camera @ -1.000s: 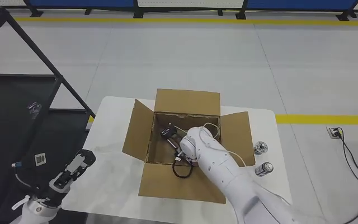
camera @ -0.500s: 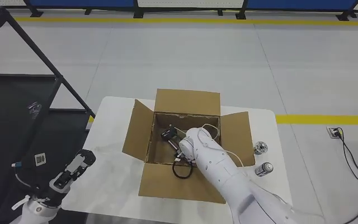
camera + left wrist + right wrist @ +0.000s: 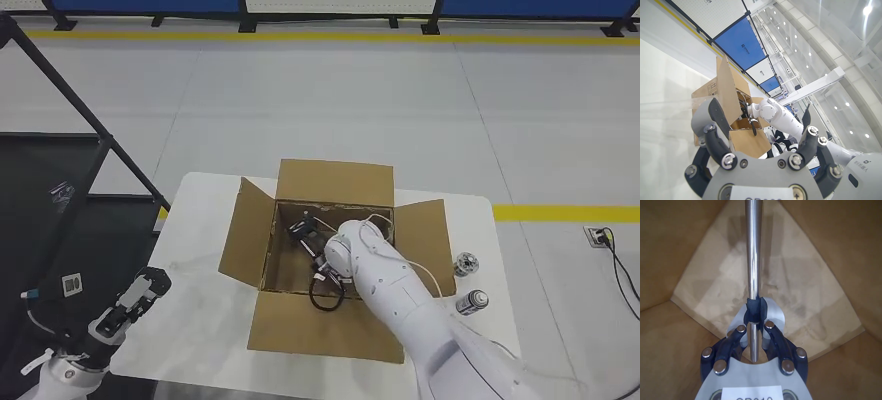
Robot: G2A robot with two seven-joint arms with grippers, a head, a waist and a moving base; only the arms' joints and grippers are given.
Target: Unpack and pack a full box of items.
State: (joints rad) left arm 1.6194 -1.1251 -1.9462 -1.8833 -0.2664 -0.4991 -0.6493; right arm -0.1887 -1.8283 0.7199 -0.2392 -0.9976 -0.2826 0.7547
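An open cardboard box (image 3: 333, 180) stands on the white table (image 3: 205, 300) with its flaps spread outward. My right gripper (image 3: 304, 236) is down inside it, shut on a shiny metal rod (image 3: 753, 256) that runs lengthwise between the black pads (image 3: 762, 308). In the right wrist view my right gripper (image 3: 755, 308) hangs above the box's cardboard floor (image 3: 797, 289). My left gripper (image 3: 150, 284) sits off the table's near left corner, open and holding nothing. In the left wrist view my left gripper (image 3: 761, 108) faces the box (image 3: 725, 85) from a distance.
Two small metal cans (image 3: 466, 264) (image 3: 472, 301) stand on the table to the right of the box. A black cable loop (image 3: 324, 298) hangs from the right arm over the box's near flap. A dark frame (image 3: 70, 200) borders the table's left.
My right gripper has shifted slightly toward the far wall of the box with the rod in it. The left arm has not moved.
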